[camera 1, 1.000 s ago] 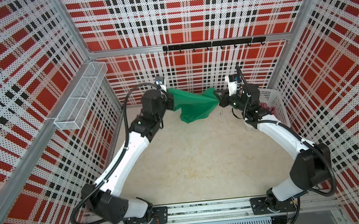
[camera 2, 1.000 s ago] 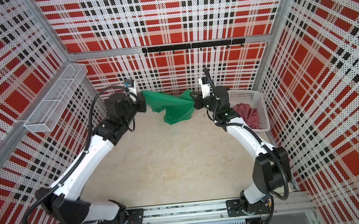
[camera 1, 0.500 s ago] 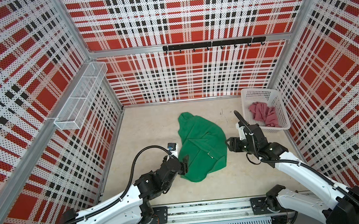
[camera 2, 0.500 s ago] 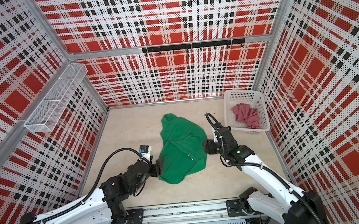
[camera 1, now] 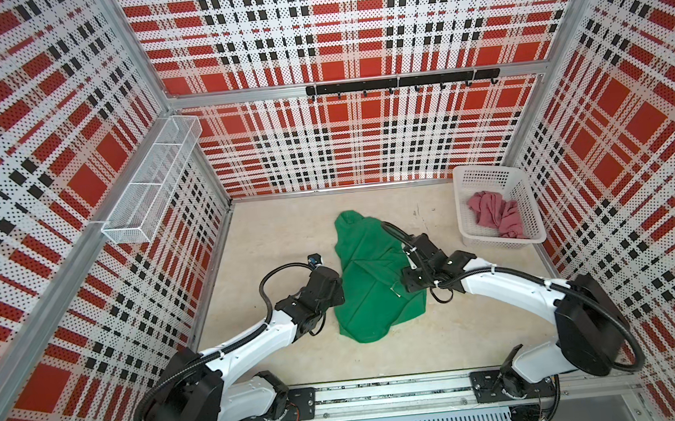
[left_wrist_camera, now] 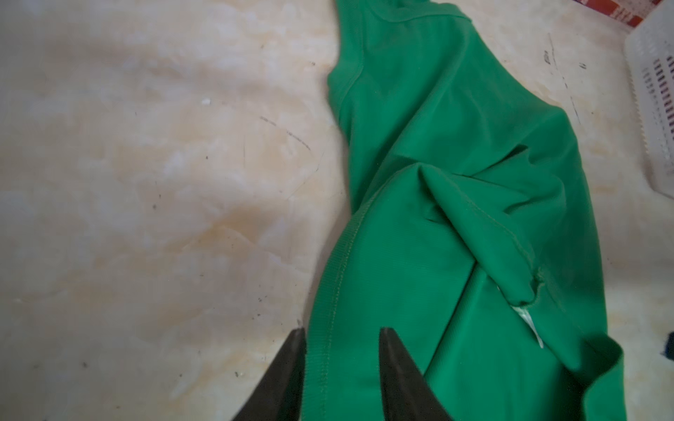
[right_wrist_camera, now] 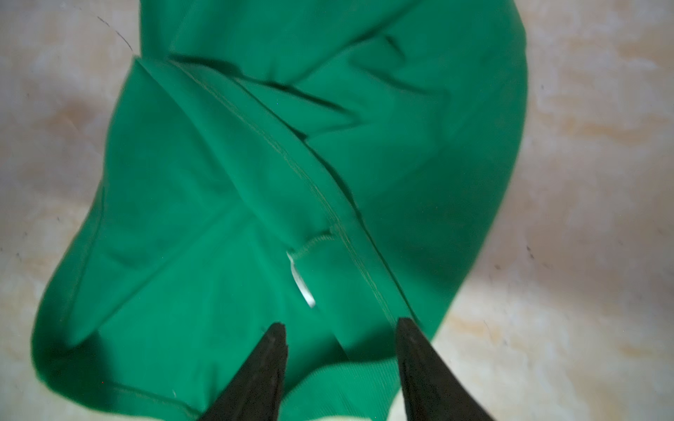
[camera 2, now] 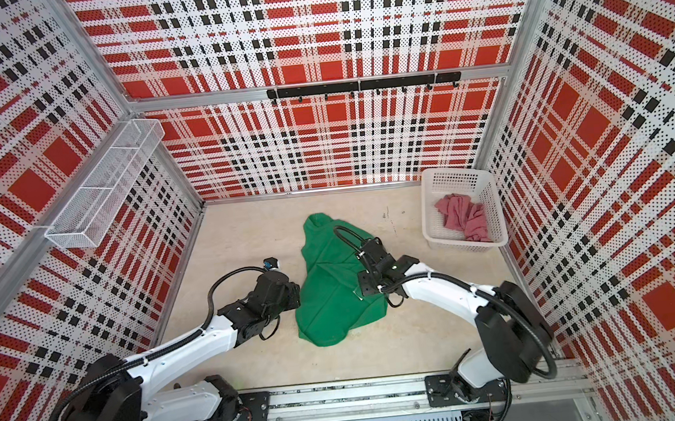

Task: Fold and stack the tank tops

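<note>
Over green tank top (camera 1: 371, 300), left fingers (left_wrist_camera: 288, 371) and right fingers (right_wrist_camera: 266, 364) spread, bases cropped.

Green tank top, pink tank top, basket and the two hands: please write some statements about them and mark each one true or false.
1. The green tank top lies on the table, outside the basket. True.
2. The pink tank top is spread flat on the table. False: it sits crumpled inside the basket.
3. The left hand and the right hand both have their jaws apart. True.
4. The right hand holds the green tank top up in the air. False: the cloth lies rumpled on the table and is not gripped.
</note>
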